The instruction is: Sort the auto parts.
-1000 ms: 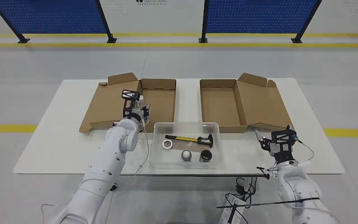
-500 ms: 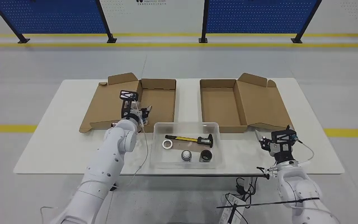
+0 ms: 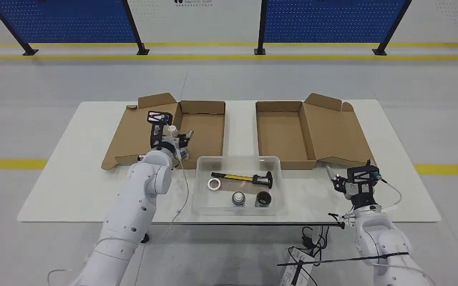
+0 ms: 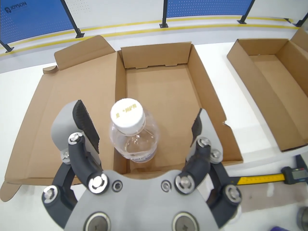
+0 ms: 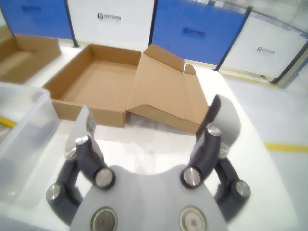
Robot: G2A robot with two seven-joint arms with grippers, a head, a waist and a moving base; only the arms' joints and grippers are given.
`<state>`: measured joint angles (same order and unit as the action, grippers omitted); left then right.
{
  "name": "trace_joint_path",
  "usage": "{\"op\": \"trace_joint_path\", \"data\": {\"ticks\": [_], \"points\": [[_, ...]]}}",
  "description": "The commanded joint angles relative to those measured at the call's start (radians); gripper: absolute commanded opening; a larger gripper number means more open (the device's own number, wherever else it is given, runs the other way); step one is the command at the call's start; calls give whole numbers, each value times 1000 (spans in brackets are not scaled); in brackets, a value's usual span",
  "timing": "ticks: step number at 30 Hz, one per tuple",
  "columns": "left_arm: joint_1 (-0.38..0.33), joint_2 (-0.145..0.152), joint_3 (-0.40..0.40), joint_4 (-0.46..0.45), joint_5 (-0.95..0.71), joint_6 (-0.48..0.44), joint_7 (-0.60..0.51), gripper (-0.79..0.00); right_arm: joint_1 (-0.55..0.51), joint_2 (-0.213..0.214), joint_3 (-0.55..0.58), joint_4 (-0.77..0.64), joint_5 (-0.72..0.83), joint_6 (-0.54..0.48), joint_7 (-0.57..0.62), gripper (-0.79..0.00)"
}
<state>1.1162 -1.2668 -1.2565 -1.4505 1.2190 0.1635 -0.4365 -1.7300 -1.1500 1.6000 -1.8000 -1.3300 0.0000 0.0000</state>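
Left gripper, jaws wide, is drawn back from the bottle, judged delivered to the box

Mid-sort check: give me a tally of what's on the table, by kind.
Cardboard boxes: 2
Clear bin: 1
Bottle: 1
Caliper: 1
Round parts in the bin: 3
Total: 8

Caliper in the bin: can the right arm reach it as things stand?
Probably yes. The right claw is open and empty beside the clear bin, whose top is uncovered; the caliper lies unobstructed inside.
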Motion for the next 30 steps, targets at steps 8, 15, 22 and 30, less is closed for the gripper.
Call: {"op": "trace_joint_path", "data": {"ticks": [8, 15, 22, 30], "points": [[65, 15, -60, -250, 21, -63, -132, 0, 0, 0, 0, 0, 0, 0, 0, 0], [88, 24, -58, -380, -19, -212, -281, 0, 0, 0, 0, 0, 0, 0, 0, 0], [100, 31, -42, -428, -186, -389, -448, 0, 0, 0, 0, 0, 0, 0, 0, 0], [87, 37, -19, -435, -384, -468, -597, 0, 0, 0, 0, 0, 0, 0, 0, 0]]}}
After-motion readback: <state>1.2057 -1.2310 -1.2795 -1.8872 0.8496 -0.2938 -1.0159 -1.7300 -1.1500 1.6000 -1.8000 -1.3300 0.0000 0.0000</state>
